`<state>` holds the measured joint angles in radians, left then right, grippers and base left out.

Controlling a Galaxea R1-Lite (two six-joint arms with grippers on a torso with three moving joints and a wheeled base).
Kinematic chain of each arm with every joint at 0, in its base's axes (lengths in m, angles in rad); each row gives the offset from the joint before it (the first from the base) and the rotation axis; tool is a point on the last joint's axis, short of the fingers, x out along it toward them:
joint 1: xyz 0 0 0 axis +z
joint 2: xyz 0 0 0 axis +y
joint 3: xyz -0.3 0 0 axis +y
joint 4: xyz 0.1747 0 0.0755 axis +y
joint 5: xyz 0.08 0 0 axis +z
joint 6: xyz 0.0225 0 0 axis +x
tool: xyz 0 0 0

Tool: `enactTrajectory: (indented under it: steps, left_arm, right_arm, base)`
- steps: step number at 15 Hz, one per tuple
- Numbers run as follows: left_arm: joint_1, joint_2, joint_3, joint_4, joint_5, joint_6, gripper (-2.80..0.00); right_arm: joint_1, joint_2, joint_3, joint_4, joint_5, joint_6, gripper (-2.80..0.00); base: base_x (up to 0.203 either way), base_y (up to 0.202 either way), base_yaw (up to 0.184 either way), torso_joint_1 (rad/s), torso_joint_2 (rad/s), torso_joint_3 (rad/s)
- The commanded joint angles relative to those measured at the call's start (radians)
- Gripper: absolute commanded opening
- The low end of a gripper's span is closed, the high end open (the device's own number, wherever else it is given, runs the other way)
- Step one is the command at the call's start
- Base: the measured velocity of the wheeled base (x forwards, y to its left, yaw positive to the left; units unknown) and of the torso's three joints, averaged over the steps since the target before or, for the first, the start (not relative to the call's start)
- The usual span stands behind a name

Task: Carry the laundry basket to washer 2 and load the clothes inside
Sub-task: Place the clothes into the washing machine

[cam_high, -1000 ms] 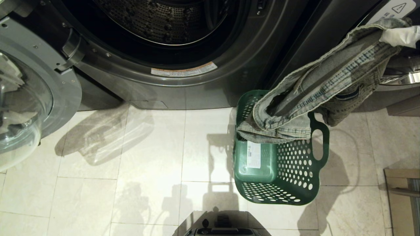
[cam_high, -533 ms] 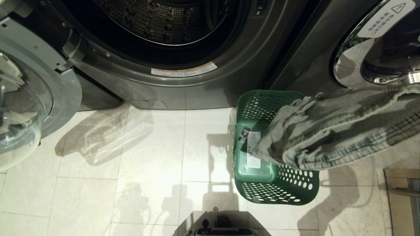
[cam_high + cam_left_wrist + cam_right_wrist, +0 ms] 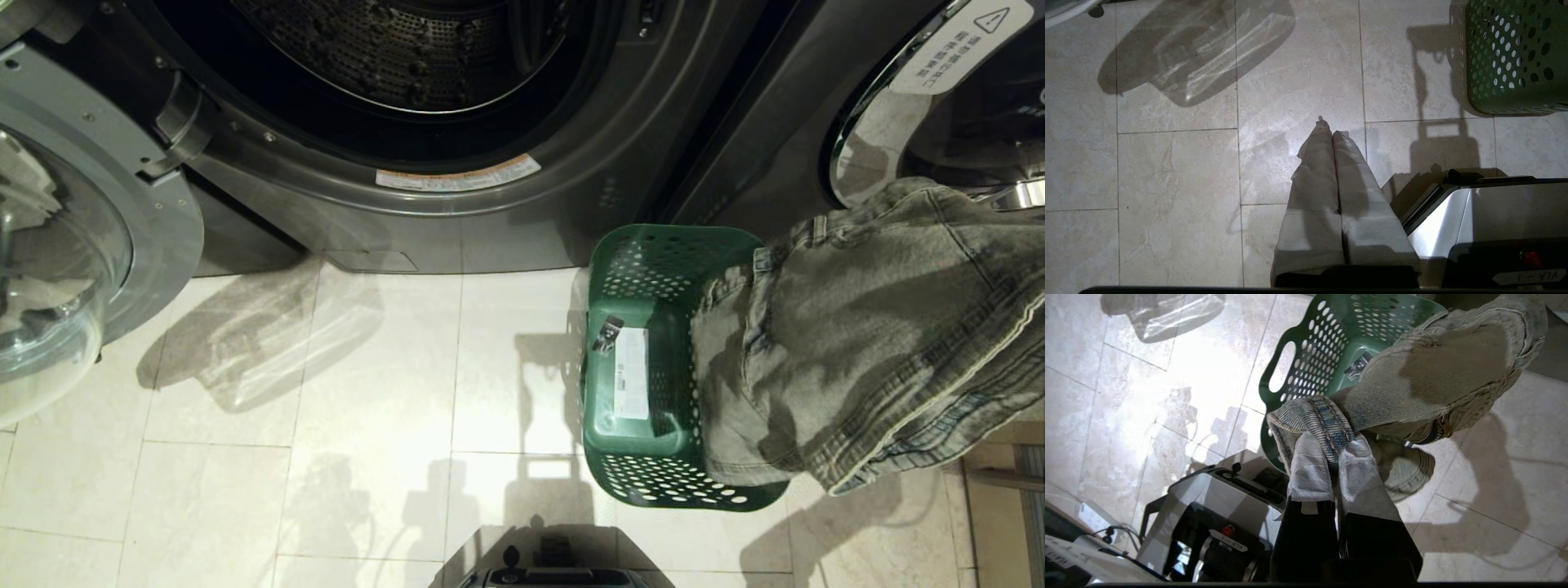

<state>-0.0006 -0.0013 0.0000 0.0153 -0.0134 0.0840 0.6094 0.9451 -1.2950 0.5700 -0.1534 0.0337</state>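
Pale marble-look floor tiles (image 3: 367,392) with thin grey grout lines fill the lower part of the head view, crossed by hard shadows. Across twelve o'clock stands the dark grey front-loading washer (image 3: 457,220), its perforated steel drum (image 3: 392,49) exposed and its round glass door (image 3: 73,269) swung wide toward nine o'clock. At two o'clock a second grey washer with a chrome-rimmed door (image 3: 939,122) stays closed; no numeral is visible on either machine. The dark green plastic laundry basket (image 3: 645,392), rectangular with rounded corners and walls dotted with holes, sits on the tiles at about four o'clock, just before the gap between the two machines, a white label on its floor. The pale blue-grey denim garment (image 3: 882,343) hangs in the air at three o'clock, draped above the basket's right side and covering it. In the right wrist view the right gripper (image 3: 1333,455) is clenched on a stitched seam of that denim, white-wrapped fingers (image 3: 1310,469) pinching the fold. The left gripper (image 3: 1332,136) is parked over bare tile with its fingers pressed together, grasping nothing.
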Motion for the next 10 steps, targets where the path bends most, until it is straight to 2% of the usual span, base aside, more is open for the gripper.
enactTrajectory:
  steps: [1,3,6,10]
  left_arm:
    - [0.001,0.000,0.002,0.000,0.000,0.000,-2.80]
    - [0.000,0.000,0.002,0.000,0.000,0.000,-2.80]
    - [-0.001,0.000,0.002,0.000,0.000,0.002,-2.80]
    - [0.000,0.000,0.002,0.000,-0.002,-0.004,-2.80]
  right_arm:
    - [0.000,-0.009,0.014,0.004,0.001,0.012,-2.80]
    - [-0.002,-0.042,0.062,0.006,-0.005,0.016,-2.80]
    - [-0.002,-0.089,0.087,0.049,-0.060,0.011,-2.80]
    - [-0.002,-0.095,0.089,0.076,-0.064,0.000,-2.80]
  base:
    - [0.000,0.000,0.000,0.000,0.00,0.000]
    - [0.000,0.000,0.000,0.000,0.00,0.000]
    - [0.000,0.000,0.000,0.000,0.00,0.000]
    - [0.000,0.000,0.000,0.000,0.00,0.000]
